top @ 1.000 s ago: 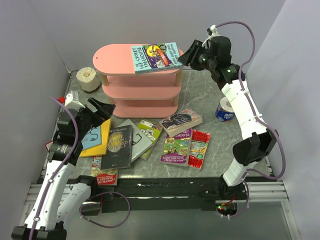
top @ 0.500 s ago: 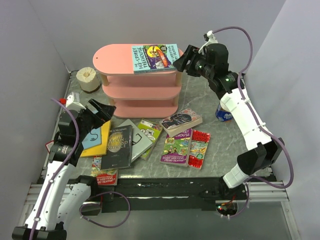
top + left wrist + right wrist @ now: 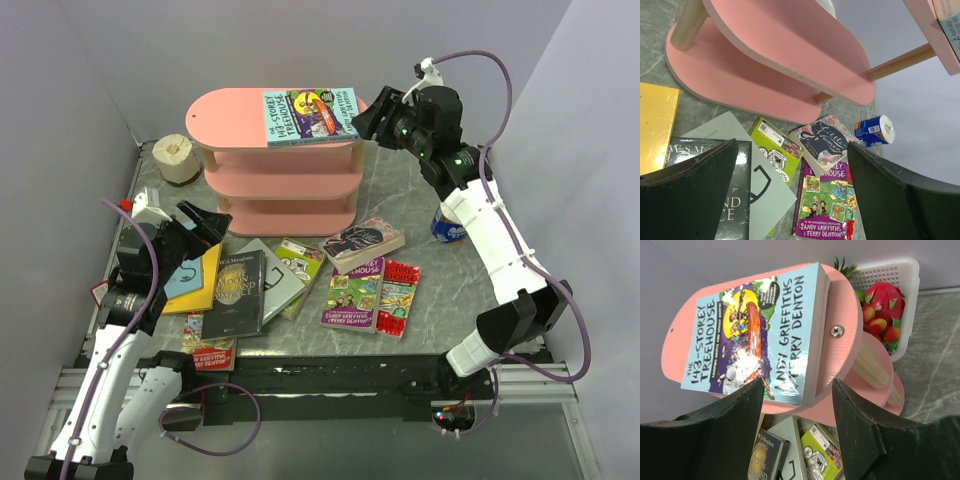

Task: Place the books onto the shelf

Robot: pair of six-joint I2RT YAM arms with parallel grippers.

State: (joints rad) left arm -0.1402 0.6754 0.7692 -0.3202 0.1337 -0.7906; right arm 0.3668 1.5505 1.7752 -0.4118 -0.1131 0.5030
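— On top of the shelf (image 3: 235,110), the blue book (image 3: 310,115) lies flat at the right end; other books (image 3: 352,293) lie scattered in front of the shelf.
— Your right gripper (image 3: 372,112) gapes empty just beside the blue book; swing carelessly and you knock it off. Left gripper (image 3: 205,222) gapes empty too.

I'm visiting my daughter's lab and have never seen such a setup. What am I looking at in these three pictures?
Two robot arms are bolted at the near edge of a grey marbled table. The wide picture looks down from above and behind them; the other two come from wrist cameras, so the dark shapes are fingers. A light blue paperback lies on top of the pink three-tier shelf; other paperbacks lie scattered on the table. The left gripper and right gripper are open, holding nothing.
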